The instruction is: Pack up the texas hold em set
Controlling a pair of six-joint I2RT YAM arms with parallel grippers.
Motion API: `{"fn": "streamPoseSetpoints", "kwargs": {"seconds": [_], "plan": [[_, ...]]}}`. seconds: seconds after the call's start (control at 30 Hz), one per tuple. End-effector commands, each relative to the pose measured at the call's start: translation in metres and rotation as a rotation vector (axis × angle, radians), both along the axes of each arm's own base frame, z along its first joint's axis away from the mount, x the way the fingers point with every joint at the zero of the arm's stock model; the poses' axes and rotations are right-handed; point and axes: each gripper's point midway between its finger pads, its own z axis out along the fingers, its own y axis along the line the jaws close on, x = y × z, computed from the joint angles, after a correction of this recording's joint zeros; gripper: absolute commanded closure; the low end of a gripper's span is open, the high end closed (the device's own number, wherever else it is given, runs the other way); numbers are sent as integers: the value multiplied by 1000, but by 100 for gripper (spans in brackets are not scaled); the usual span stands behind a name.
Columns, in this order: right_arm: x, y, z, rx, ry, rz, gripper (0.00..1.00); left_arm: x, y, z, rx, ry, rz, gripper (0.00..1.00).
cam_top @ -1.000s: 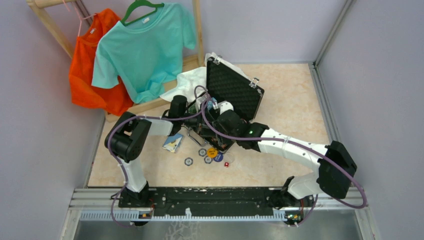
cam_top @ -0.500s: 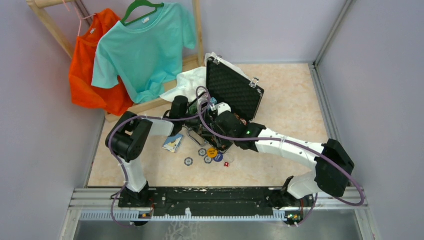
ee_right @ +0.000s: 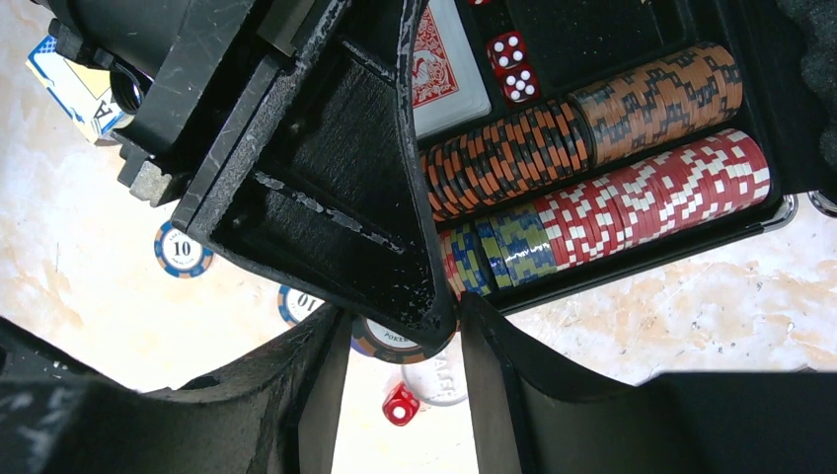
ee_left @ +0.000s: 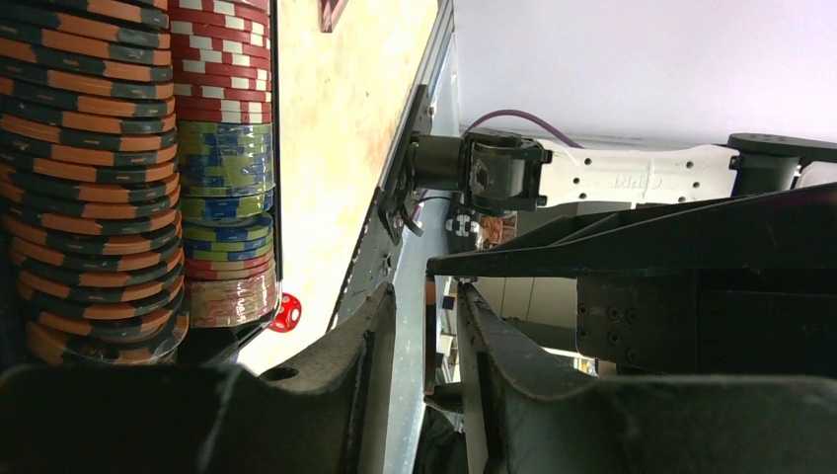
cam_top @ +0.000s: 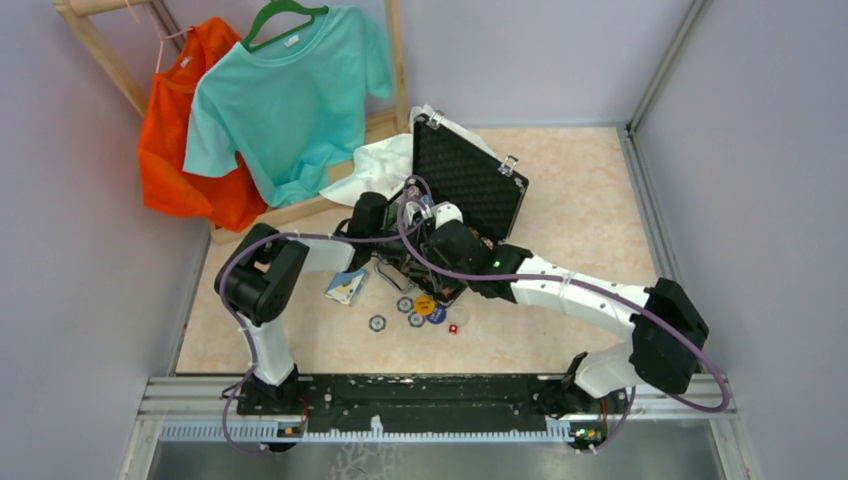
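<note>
The black case [cam_top: 470, 180] stands open with its lid up. Its tray [ee_right: 632, 257] holds rows of orange, red and blue-green chips [ee_right: 592, 188], a red card deck [ee_right: 449, 74] and two red dice [ee_right: 511, 64]. My right gripper [ee_right: 400, 326] is part open over the tray's near corner [ee_right: 419, 296]. My left gripper [ee_left: 426, 296] hovers over the tray beside the chip rows [ee_left: 99, 168]; its jaws are narrow but apart, with a thin orange-edged strip [ee_left: 429, 331] between them. Loose chips [cam_top: 405, 305], a red die [cam_top: 452, 328] and a blue deck [cam_top: 346, 285] lie on the table.
An orange shirt [cam_top: 180, 130] and a teal shirt [cam_top: 290, 90] hang on a wooden rack at the back left. A white cloth [cam_top: 380, 165] lies behind the case. Grey walls [cam_top: 760, 200] close in the table on three sides.
My left arm has shifted right, further over the case, and its jaws have narrowed. The right arm and the case have stayed put.
</note>
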Motion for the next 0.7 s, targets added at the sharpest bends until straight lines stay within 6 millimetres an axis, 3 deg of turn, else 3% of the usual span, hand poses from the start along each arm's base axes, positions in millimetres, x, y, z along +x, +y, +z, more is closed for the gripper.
{"fn": "streamPoseSetpoints", "kwargs": {"seconds": [0.0,0.4,0.53,0.67], "plan": [[9,14,28,52,-63,5,55,-1,-1,0,-2,-27,-27,67],[9,12,19,29,-54,0,55,-3,0,0,-13,-23,-30,77],[6,12,14,31,-41,14,54,0,2,3,-36,-37,-2,67],[1,13,13,33,-33,33,50,18,11,12,-49,-67,80,61]]}}
